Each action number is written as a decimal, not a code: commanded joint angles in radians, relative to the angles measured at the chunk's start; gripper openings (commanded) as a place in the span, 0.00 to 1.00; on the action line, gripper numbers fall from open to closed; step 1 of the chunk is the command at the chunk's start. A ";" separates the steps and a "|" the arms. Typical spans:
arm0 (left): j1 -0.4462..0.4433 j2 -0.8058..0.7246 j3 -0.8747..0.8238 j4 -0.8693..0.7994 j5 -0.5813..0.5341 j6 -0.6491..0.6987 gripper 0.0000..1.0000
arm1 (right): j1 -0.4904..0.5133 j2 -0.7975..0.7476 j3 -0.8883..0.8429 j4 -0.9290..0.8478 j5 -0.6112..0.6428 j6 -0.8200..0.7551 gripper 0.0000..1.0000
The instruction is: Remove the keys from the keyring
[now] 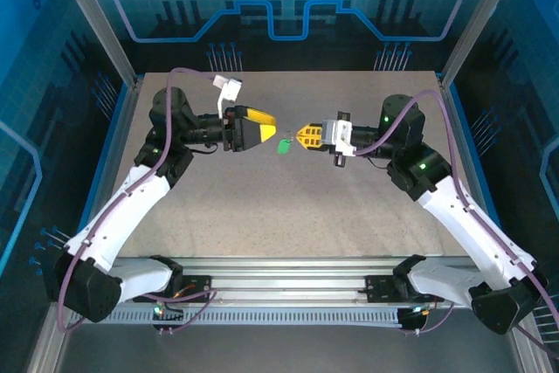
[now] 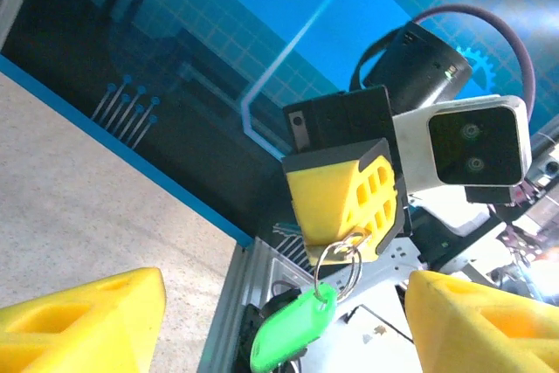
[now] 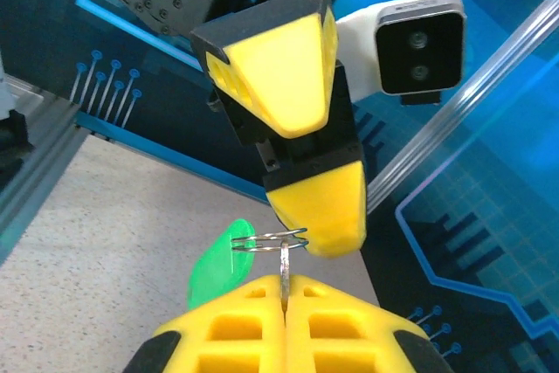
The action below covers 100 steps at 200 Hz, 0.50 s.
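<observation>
A thin wire keyring (image 3: pixel 271 238) hangs in the air between my two grippers. Of the keys, a bright green-headed piece (image 2: pixel 293 329) dangles from the ring, also seen as a green-headed piece (image 1: pixel 283 147) from above. A flat greyish metal key (image 2: pixel 346 246) on the same ring is pinched edge-on in my right gripper (image 3: pixel 285 290), which is shut. My left gripper (image 1: pixel 271 131) faces it from the left with its yellow fingers (image 3: pixel 319 207) spread wide on either side of the ring, touching nothing.
The speckled grey table (image 1: pixel 288 216) lies well below both grippers. A blue-lit wall and aluminium frame posts (image 1: pixel 113 41) close in the back and sides. A metal rail (image 1: pixel 288 272) with both arm bases runs along the near edge.
</observation>
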 commanded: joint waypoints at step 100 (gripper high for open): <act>-0.098 0.082 0.112 -0.021 0.138 0.022 0.50 | -0.031 0.019 0.039 0.004 -0.121 0.054 0.00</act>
